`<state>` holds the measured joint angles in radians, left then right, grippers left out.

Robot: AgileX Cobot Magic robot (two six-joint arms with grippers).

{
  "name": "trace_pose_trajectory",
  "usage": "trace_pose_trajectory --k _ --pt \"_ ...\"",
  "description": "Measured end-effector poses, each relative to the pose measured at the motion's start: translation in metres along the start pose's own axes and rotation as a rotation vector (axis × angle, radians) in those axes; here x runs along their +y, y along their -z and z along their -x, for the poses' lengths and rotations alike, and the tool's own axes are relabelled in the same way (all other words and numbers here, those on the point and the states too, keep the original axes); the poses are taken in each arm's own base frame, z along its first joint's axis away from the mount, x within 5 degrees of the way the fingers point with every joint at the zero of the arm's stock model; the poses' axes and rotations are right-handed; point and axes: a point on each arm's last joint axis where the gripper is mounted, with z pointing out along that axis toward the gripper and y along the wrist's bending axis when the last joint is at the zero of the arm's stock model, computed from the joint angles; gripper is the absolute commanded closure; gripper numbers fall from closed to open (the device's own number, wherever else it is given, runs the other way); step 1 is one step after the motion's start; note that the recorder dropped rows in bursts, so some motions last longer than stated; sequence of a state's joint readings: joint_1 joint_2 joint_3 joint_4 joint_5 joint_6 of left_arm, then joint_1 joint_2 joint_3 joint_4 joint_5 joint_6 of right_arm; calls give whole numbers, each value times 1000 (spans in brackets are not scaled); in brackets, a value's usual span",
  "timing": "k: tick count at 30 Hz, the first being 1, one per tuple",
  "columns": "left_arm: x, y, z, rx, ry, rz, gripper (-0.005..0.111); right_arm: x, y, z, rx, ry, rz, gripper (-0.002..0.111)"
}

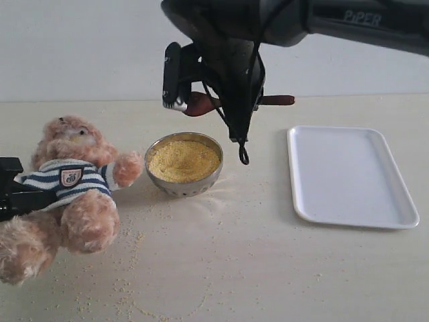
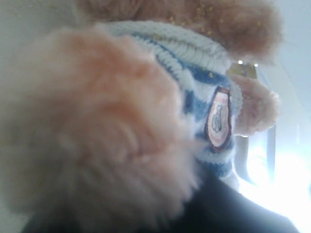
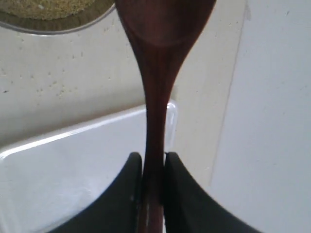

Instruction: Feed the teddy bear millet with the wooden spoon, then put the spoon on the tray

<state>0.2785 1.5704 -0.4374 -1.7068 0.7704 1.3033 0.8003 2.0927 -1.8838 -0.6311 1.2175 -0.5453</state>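
Observation:
The teddy bear [image 1: 70,184] lies propped up at the left, its striped sweater and badge [image 2: 218,119] showing in the left wrist view. My left gripper [image 1: 15,186] is shut on the bear's side; only one dark finger [image 2: 233,208] shows under the fur. My right gripper [image 1: 238,100] is shut on the handle of the wooden spoon [image 1: 201,104], holding it level above and just behind the metal bowl [image 1: 171,186] of millet [image 1: 183,159]. The right wrist view has the spoon [image 3: 155,87] pinched in my gripper [image 3: 152,158], no grains showing in it. The white tray [image 1: 348,174] lies to the right.
Stray grains [image 1: 127,268] are scattered over the beige table in front of the bear and round the bowl. A black cable loop [image 1: 242,151] hangs from the right arm beside the bowl. The tray's corner [image 3: 73,165] lies to the right of the right gripper.

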Motion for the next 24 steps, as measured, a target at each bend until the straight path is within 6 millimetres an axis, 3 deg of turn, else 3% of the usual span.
trace_pose_trajectory --k 10,14,24 --pt "1 0 1 -15 16 11 102 33 -23 60 -29 279 -181 109" --pt "-2 0 0 -4 23 -30 102 42 -37 64 7 284 -161 109" --pt "-8 0 -1 12 32 -89 102 45 -39 62 36 270 -132 109"
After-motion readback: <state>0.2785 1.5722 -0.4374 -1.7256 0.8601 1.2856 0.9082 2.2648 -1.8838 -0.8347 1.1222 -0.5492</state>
